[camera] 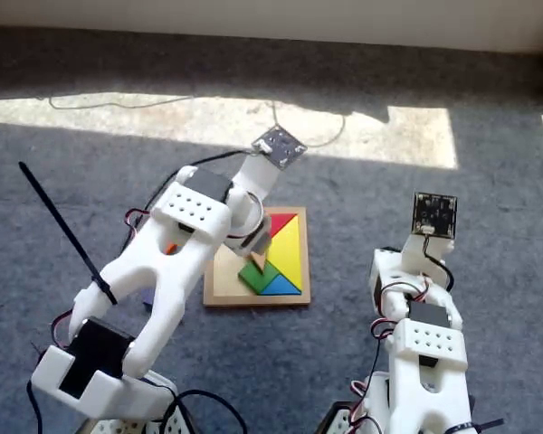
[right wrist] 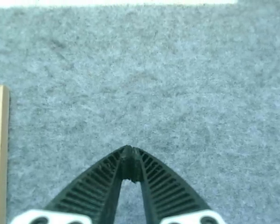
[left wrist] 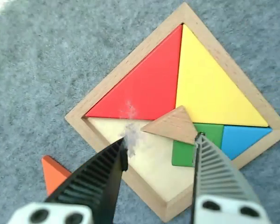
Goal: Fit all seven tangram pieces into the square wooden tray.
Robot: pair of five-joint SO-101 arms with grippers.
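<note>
- The square wooden tray (camera: 253, 299) lies on the grey-blue carpet (camera: 344, 362) just left of centre in the high view, partly under the left arm (camera: 163, 280)
- Inside it, a large red triangle (left wrist: 144, 84) and a large yellow triangle (left wrist: 210, 88) meet edge to edge and fill the tray's upper and right parts in the high view
- A green piece (left wrist: 182, 153) and a blue triangle (left wrist: 242, 140) sit side by side along the tray's lower edge, under the yellow one
- A bare-wood triangle (left wrist: 175, 126) lies askew where red, yellow and green meet, overlapping the green piece
- The rest of the tray floor (left wrist: 149, 168) is bare
- An orange piece (left wrist: 53, 172) rests on the carpet outside the tray, just beside its rim
- The left gripper (left wrist: 161, 141) hangs over the tray with its fingers spread, one fingertip (left wrist: 199, 140) at the wood triangle's corner, the other over the bare floor
- The right gripper (right wrist: 130, 163) sits at the lower right of the high view, well apart from the tray, fingers pressed together over carpet with nothing between them
- A sunlit band (camera: 163, 117) crosses the upper carpet
</note>
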